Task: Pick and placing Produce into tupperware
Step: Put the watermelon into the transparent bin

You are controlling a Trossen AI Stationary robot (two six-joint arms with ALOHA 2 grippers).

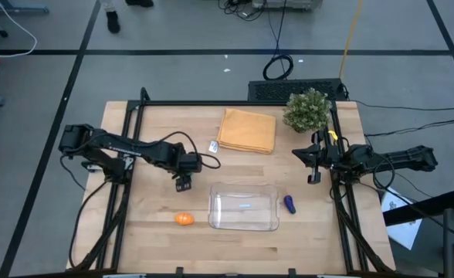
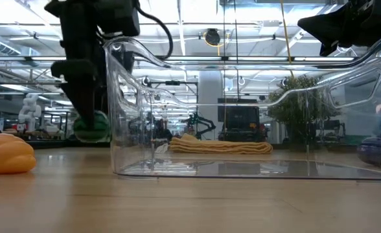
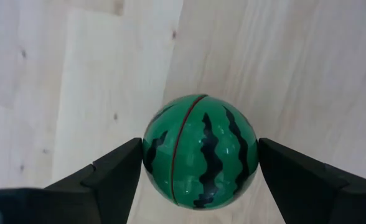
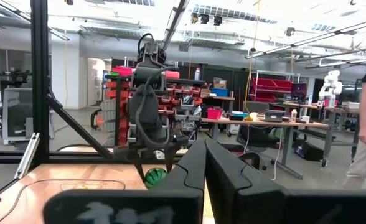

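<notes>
My left gripper (image 1: 184, 183) points down near the table's middle, left of the tupperware, and is shut on the dark-green striped ball (image 3: 200, 151). In the low view the ball (image 2: 92, 126) shows under the gripper (image 2: 88, 120). The orange piece (image 1: 183, 219) lies on the table toward the near edge, left of the clear tupperware (image 1: 244, 207). Just to the tupperware's right lies the purple-blue eggplant (image 1: 289, 204). My right gripper (image 1: 313, 166) waits shut near the table's right edge, touching nothing. My left gripper pinches the striped ball between its two fingers, one finger (image 3: 117, 171) on each opposite side of the ball's widest part (image 3: 150, 155). The fingers come from above, pointing down. In the low view the ball seems lifted a little clear of the table.
A folded orange-tan cloth (image 1: 247, 130) lies toward the far edge, with a bushy potted plant (image 1: 307, 110) at the far right corner. A small white tag (image 1: 214, 146) sits left of the cloth. A black frame (image 1: 134, 116) runs along the table's sides. Bare wood lies along the near edge.
</notes>
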